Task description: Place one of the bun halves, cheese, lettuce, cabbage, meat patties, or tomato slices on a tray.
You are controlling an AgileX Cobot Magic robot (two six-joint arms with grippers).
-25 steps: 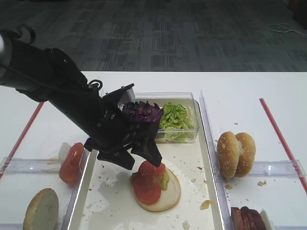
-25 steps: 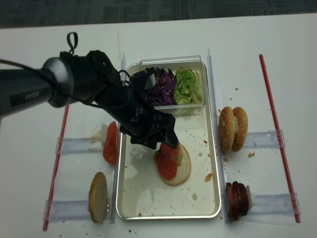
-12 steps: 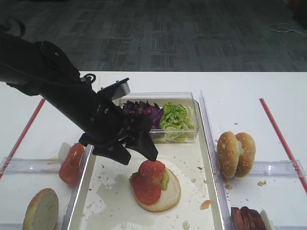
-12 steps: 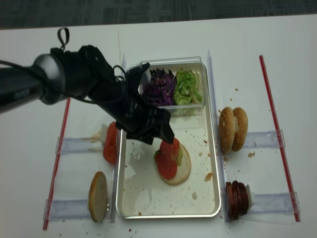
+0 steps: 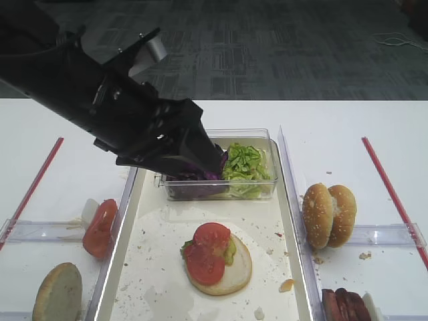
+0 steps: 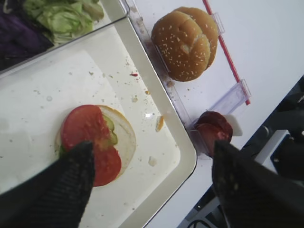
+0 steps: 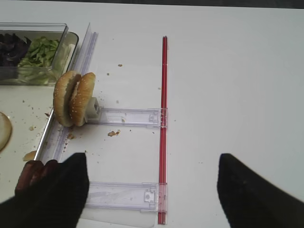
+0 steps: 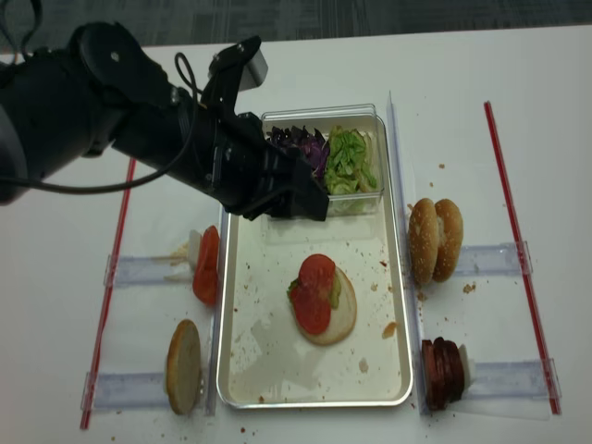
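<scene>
Tomato slices lie on a flat bun half in the middle of the tray, with a bit of green tucked under them. They look thin, wet, soft and likely slippery, so a light pinch across the rim would suit better than a squeeze on the face. The left gripper hangs over the salad box with jaws spread wide and nothing between. The right gripper, also parted and empty, waits over the table.
</scene>
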